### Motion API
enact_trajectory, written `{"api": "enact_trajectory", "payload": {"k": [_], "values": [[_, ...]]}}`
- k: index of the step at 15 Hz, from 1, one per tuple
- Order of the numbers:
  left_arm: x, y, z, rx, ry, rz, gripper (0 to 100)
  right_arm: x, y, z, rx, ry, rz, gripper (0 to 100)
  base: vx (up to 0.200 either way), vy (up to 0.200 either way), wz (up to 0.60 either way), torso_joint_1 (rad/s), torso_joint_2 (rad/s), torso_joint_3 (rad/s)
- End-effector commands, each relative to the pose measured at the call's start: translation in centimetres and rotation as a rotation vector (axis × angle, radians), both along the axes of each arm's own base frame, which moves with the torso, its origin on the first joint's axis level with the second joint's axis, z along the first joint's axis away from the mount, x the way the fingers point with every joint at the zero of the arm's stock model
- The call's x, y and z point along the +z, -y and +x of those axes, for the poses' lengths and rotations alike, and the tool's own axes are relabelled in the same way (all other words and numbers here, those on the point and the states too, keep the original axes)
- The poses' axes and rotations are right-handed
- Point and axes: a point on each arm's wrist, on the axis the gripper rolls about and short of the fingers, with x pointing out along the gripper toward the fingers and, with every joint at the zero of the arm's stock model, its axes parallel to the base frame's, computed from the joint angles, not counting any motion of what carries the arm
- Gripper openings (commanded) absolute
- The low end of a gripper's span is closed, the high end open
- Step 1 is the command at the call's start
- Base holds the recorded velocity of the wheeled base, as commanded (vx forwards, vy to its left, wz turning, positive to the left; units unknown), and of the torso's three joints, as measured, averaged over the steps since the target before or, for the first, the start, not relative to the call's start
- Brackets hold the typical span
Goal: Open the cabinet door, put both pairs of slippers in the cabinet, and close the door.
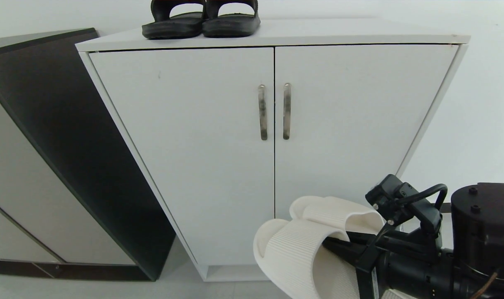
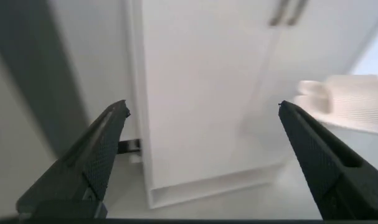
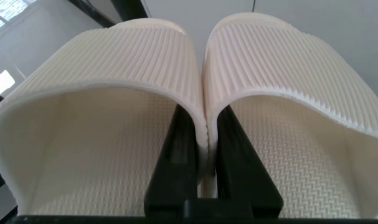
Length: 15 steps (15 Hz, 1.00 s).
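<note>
The white cabinet (image 1: 218, 166) stands before me with both doors shut, its two metal handles (image 1: 263, 112) side by side at the middle. A pair of black slippers (image 1: 202, 20) rests on the cabinet top at the left. My right gripper (image 3: 200, 134) is shut on a pair of white ribbed slippers (image 1: 301, 245), pinching their inner straps together low in front of the right door. My left gripper (image 2: 201, 112) hangs open with nothing in it, facing the cabinet's lower left corner; the white slippers (image 2: 350, 99) show beyond it.
A dark-framed slanted cabinet (image 1: 69, 145) stands close to the left of the white cabinet. Pale floor (image 1: 110, 288) runs along the cabinet's base, and a plain white wall (image 1: 484, 104) is on the right.
</note>
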Motion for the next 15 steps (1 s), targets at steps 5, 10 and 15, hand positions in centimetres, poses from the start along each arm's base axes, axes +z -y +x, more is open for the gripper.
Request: {"api": "enact_trajectory", "payload": {"k": [5,10,15], "values": [[4.5,4.4,13.7,-0.560,-0.200,0.009,100,-0.5,-0.1,-0.5,0.028,0.002,-0.023,0,0.000,0.000,0.00,0.000,0.00,0.000],[6.2,13.0,17.7,-0.702,-0.190,0.022,100,-0.9,-0.3,-0.7,0.043,-0.006,-0.038,0,0.000,0.000,0.00,0.000,0.00,0.000],[9.2,17.8,20.1,-0.780,-0.149,-0.045,100,-0.8,-0.3,-0.7,0.043,-0.002,-0.033,0,0.000,0.000,0.00,0.000,0.00,0.000]]}}
